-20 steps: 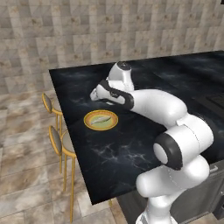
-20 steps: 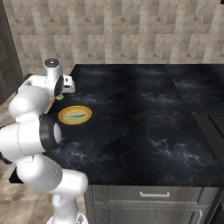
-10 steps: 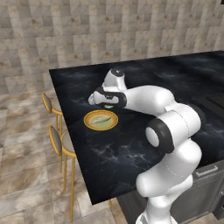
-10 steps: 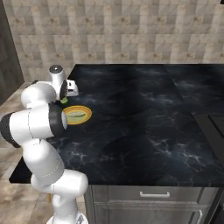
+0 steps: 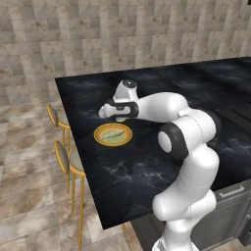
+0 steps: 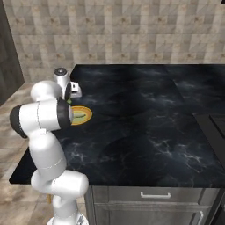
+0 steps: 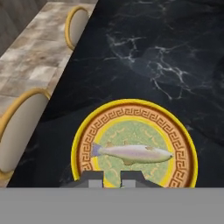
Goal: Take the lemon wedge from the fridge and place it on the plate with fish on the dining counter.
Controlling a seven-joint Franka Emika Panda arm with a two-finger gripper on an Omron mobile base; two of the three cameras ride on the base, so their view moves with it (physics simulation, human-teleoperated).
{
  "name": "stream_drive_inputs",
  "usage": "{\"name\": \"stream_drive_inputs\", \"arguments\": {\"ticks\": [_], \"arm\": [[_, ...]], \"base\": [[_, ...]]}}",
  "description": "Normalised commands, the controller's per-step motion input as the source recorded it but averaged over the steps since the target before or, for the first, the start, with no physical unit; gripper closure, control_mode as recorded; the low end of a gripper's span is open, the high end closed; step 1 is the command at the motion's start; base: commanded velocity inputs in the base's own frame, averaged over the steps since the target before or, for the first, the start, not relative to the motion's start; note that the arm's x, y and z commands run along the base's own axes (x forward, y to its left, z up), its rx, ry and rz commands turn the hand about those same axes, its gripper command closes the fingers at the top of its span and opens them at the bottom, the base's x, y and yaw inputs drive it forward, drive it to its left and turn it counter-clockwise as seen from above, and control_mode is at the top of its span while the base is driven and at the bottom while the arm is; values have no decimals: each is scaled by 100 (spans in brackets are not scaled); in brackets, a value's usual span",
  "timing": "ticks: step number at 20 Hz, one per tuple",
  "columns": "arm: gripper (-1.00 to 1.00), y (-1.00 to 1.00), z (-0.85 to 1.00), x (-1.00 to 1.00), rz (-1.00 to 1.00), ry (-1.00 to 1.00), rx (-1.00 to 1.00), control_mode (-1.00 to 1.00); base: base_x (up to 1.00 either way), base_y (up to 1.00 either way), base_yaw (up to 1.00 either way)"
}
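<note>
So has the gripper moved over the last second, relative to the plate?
Yes. In the left base view the gripper has dropped toward the plate with fish, now hanging close above its far rim.

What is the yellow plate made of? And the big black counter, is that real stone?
The plate looks like glazed ceramic: smooth yellow rim and a printed brown key-pattern band around the fish. It could be painted plastic; the look leaves that open. The counter looks like polished black marble, with faint white veins and a flat, even surface. Since everything here is rendered, that is only its appearance.
</note>
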Motion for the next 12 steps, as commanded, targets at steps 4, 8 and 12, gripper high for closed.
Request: {"name": "stream_drive_inputs", "arguments": {"ticks": [4, 8, 12], "arm": [[100, 0, -43, 1, 0, 0, -1, -100], [100, 0, -38, 9, 0, 0, 0, -100], [100, 0, -30, 27, 0, 0, 0, -100]], "base": [[0, 0, 0], [0, 0, 0], [0, 0, 0]]}}
